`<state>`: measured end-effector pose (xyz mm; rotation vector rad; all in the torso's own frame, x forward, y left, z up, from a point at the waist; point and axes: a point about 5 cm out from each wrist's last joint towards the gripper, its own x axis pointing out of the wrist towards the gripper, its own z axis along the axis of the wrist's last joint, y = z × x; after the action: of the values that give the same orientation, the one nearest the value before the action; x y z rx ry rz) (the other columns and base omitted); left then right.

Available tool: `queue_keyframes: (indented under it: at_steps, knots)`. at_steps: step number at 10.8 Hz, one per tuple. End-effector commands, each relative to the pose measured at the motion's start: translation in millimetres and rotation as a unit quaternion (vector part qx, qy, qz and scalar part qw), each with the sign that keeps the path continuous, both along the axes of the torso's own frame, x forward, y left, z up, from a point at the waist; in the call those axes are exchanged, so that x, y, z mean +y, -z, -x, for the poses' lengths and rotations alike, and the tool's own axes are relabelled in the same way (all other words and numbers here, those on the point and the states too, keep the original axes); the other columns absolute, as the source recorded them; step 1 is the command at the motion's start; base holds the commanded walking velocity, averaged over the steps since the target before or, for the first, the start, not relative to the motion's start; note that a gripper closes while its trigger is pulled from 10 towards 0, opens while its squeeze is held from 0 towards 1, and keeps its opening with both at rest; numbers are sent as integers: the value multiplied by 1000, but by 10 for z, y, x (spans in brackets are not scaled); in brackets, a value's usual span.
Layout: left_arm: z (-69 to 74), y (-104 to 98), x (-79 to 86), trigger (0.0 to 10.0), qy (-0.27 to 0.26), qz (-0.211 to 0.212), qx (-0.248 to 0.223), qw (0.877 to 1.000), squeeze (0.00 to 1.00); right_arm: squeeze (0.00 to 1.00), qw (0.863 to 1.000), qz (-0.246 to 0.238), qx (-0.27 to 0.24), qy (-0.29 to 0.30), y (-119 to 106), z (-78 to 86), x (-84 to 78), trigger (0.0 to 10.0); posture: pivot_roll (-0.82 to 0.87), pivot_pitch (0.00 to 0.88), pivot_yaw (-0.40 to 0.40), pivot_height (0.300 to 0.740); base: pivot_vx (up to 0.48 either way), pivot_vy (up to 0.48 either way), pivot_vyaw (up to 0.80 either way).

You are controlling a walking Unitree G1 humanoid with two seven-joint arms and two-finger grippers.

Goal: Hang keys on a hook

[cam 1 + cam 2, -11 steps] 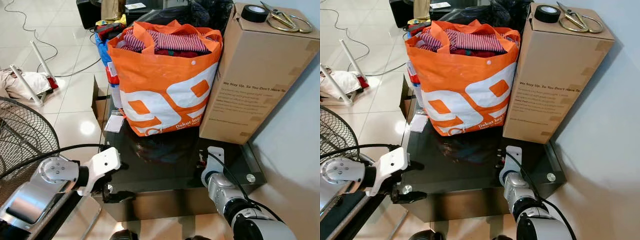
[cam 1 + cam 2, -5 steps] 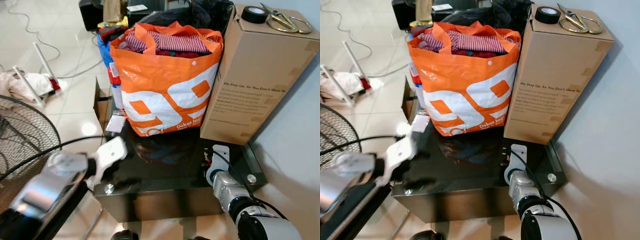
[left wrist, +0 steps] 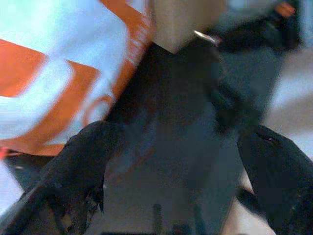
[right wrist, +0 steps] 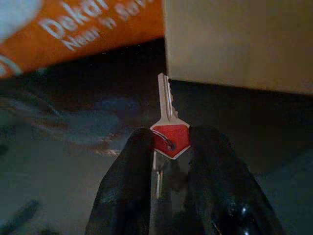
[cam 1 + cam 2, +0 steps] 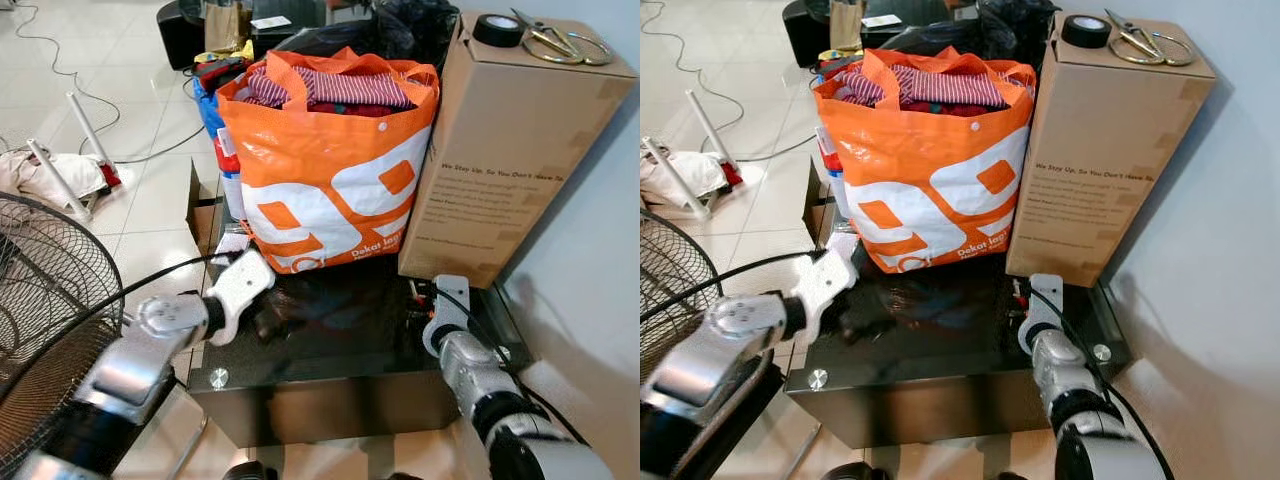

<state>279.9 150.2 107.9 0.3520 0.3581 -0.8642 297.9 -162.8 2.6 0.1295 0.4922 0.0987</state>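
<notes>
Right claw [image 4: 168, 147]: both black fingers pinched on the red head of a key [image 4: 168, 125], blade pointing out past the fingertips toward the foot of the cardboard box [image 5: 520, 140]. In the head views this claw [image 5: 428, 296] sits low over the desk [image 5: 350, 340], just beside the box's base. A thin ring hangs at the key head; whether more keys hang below, cannot tell.

Left claw [image 3: 171, 161]: fingers spread wide, nothing between them, hovering above the dark desk in front of the orange shopping bag [image 5: 330, 170].

Step, as judged: key secured, carry to hook not yet begun. No hook can be made out. Next move likely calls for lifting clear of the box and turning to find one, grip kept firm on the small head.

Surface: glossy black glass, reflective. Box top carries a tape roll [image 5: 497, 29] and scissors [image 5: 555, 42]. Bag holds striped clothes. Room: pale tiled floor, fan grille [image 5: 45, 300] at robot's left, cable, white wall at right.
</notes>
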Motion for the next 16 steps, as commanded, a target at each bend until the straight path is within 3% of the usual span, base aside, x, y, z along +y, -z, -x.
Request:
queue_keyframes:
  at_steps: [1,3,5,6,8,11,13,14,16]
  knots:
    - [-57,-59,29,10000,-20,2,-18,1000,82,0,1000,-7,-13,-9,-38,-15,-5,0,8,0,30,740,0,0,0]
    - [-92,-50,-37,10000,-112,37,-69,991,82,0,995,6,-94,-33,-223,18,-35,0,-37,0,50,740,0,0,0]
    - [-74,-56,-58,10000,-153,57,-94,982,82,0,991,-25,-133,-22,-359,68,-75,0,-48,0,51,740,0,0,0]
    - [-64,-93,-51,10000,-189,65,-125,972,82,0,986,-44,-163,-9,-532,172,-132,0,-46,0,41,740,0,0,0]
    - [-25,-175,-73,10000,-213,84,-159,960,63,0,981,-9,-190,32,-729,270,-231,0,-50,0,43,740,0,0,0]
    - [19,-166,-230,10000,-201,79,-172,961,67,0,953,-15,-287,96,-1215,353,-239,0,-60,0,53,740,0,0,0]
    - [53,-176,-233,10000,-210,89,-174,958,63,0,959,-10,-268,89,-1239,355,-211,0,-64,0,50,740,0,0,0]
    - [58,-176,-194,10000,-231,99,-173,952,71,0,968,-3,-243,60,-1216,372,-146,1412,-58,0,37,740,0,0,0]
    - [73,-173,-125,10000,-258,106,-171,945,67,0,973,4,-229,39,-1199,385,-117,2784,-49,0,25,740,0,0,0]
